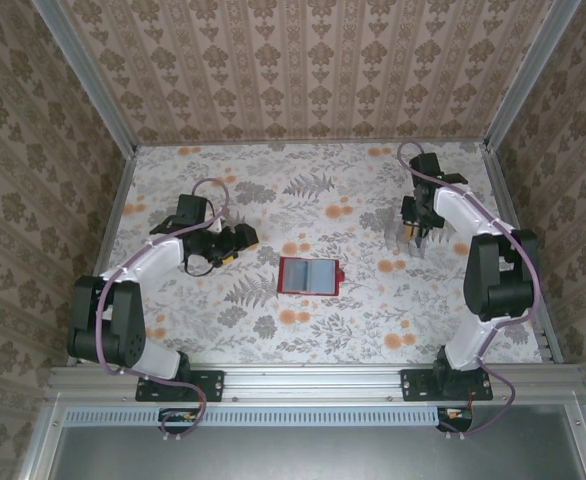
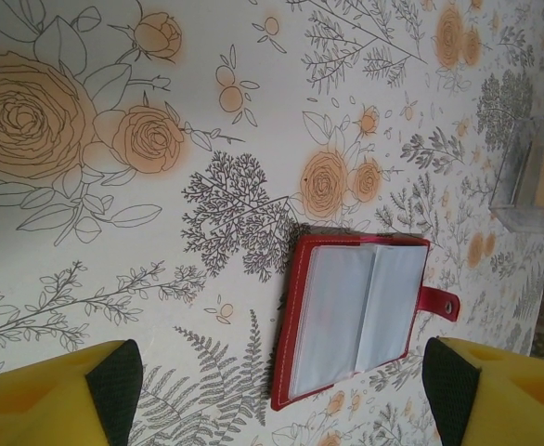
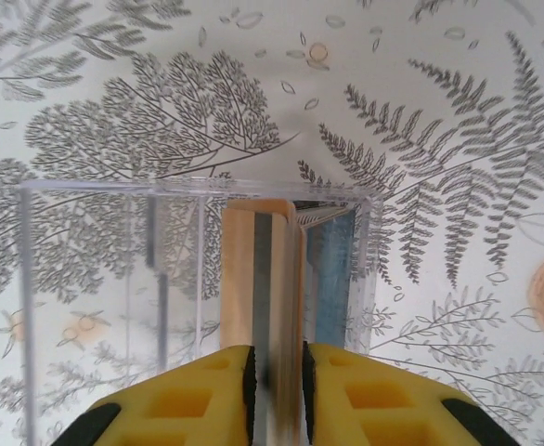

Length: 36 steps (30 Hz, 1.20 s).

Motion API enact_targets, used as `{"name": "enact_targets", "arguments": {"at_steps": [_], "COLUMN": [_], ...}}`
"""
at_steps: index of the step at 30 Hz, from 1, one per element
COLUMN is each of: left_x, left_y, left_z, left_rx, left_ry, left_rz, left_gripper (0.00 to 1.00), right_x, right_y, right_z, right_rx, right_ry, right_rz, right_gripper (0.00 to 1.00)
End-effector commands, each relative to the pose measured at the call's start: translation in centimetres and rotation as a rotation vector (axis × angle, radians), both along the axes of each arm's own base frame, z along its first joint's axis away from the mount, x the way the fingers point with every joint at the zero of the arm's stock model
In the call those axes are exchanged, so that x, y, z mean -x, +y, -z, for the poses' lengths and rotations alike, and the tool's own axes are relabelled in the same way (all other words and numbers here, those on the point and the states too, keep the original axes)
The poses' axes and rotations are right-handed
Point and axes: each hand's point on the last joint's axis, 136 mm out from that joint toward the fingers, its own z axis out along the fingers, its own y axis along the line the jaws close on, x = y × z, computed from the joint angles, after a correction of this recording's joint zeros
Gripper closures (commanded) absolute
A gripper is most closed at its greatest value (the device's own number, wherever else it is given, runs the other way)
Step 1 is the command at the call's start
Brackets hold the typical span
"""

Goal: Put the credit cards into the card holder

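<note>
Across the floral table [image 1: 273,190], watch first for the card holder [image 1: 308,275] skidding: lying loose and unheld near the centre, likely to slide or fold shut under a card pushed at a pocket, with the left gripper [image 1: 241,240] hanging spread wide just to its left, clasping nothing. From the left wrist, opened flat with the greyish pockets [image 2: 356,311] upward, long axis running left to right across the table, fold running near to far, snap tab [image 2: 438,303] toward the right arm's side. Next, mind the clear box [image 3: 114,269] on the right, well apart from the holder: probably light enough to tip or be lifted along if pulled off-vertical or dragged by a neighbouring card. Inside it, note the credit cards [image 3: 332,279] standing on edge, packed face to face, thin edges toward the right wrist camera, long axis apparently upright though hard to confirm. Finally, look to the right gripper [image 3: 277,372], almost fully closed, pinching the top edge of seemingly a single card; risk of a shallow pinch slipping, or of two cards rising together.
</note>
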Motion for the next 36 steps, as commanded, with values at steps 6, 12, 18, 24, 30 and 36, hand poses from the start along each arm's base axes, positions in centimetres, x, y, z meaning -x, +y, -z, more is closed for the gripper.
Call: {"name": "enact_targets", "arguments": {"at_steps": [6,12,18,24,30,36], "left_x": [0.1,0.2,0.0,-0.1,-0.1,-0.1], "left_y": [-0.8,-0.7,-0.7,-0.6,-0.7,-0.8], "left_z": [0.5,0.6,0.8,0.8,1.0,1.0], "left_rx": [0.036,0.033,0.028,0.014,0.011,0.015], "left_ry": [0.022,0.025,0.029,0.030,0.036,0.039], "left_rz": [0.013,0.012,0.003,0.008,0.013,0.018], "left_gripper": [0.19,0.19,0.20,0.19,0.19,0.20], "right_x": [1.7,1.2,0.5,1.0,1.2,2.4], "right_y": [-0.6,0.1,0.3,-0.7,0.3,-1.5], "right_z": [0.3,0.4,2.0,2.9,3.2,1.2], "right_rx": [0.030,-0.015,-0.031,-0.022,-0.092,0.012], "right_ry": [0.047,0.025,0.045,0.058,0.059,0.071], "right_rz": [-0.031,-0.034,-0.029,0.027,0.002,0.017], "right_gripper": [0.79,0.68,0.59,0.55,0.72,0.74]}}
